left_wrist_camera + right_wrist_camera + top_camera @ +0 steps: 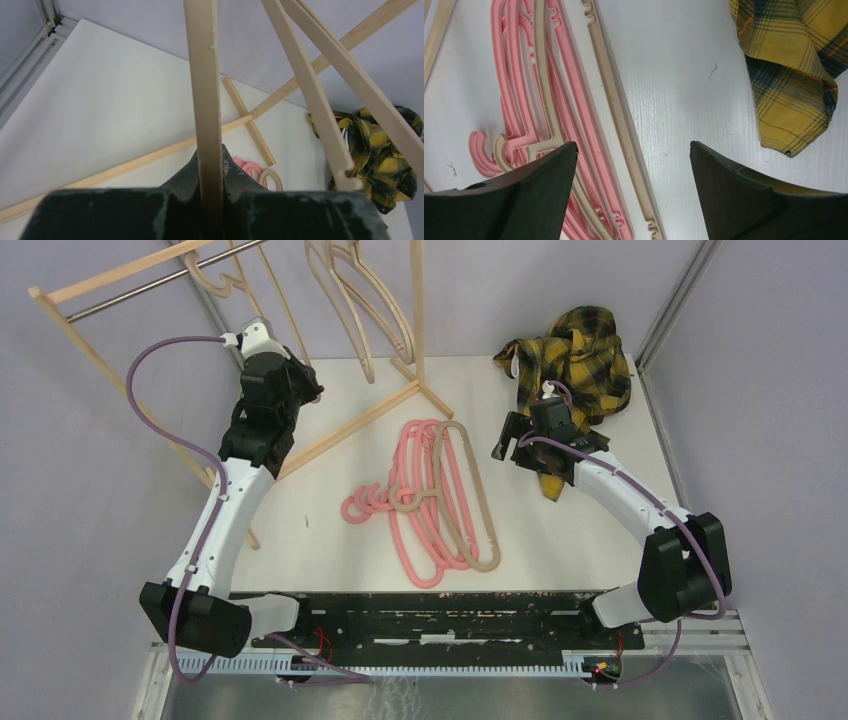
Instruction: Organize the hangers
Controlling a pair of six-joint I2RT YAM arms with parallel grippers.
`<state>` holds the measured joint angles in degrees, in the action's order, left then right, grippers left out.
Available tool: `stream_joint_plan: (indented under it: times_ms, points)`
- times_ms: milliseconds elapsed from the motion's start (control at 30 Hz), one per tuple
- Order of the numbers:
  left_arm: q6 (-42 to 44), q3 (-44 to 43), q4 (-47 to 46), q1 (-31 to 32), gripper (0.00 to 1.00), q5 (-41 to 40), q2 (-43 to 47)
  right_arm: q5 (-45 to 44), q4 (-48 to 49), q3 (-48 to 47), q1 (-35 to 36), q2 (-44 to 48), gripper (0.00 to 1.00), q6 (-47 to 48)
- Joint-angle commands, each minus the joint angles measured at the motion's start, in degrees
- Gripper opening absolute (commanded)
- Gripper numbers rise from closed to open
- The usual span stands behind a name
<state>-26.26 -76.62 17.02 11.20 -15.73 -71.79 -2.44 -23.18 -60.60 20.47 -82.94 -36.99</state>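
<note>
This was a robotics lab test cell: a bare white tabletop (330,490) stood boxed in by plain lavender wall panels (90,490) and grey aluminium frame posts (668,315) at the far corners. Two white-and-black robot arms (235,510) trailing purple cables were bolted to a scuffed black base plate (440,625) at the near edge. Household goods lay before them: pink and beige plastic clothes hangers (445,505), a light wooden rack (350,428) far left, and a crumpled yellow plaid shirt (580,360) far right.

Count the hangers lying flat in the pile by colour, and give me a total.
pink hangers: 3, as far as the overlap lets me tell
beige hanger: 1
Total: 4
</note>
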Motion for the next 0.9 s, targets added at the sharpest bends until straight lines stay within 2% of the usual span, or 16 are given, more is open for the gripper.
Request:
stream_joint_plan:
  times_ms: [0,633,867]
  points:
    - [-2.12,-5.11,-1.03,-0.33,0.03,3.77,-2.06,-0.51,1.28,0.43,-0.97,2.3,0.91,0.78]
    - [5.58,-12.27,10.57,0.13,0.03,10.73,-11.97,0.86,2.87,0.56,-2.01,1.18,0.91,0.0]
    - [8.34,-13.84,8.98,0.42,0.03,19.44,-13.35,1.21,3.05,0.25,-2.01,0.1,0.92,-0.18]
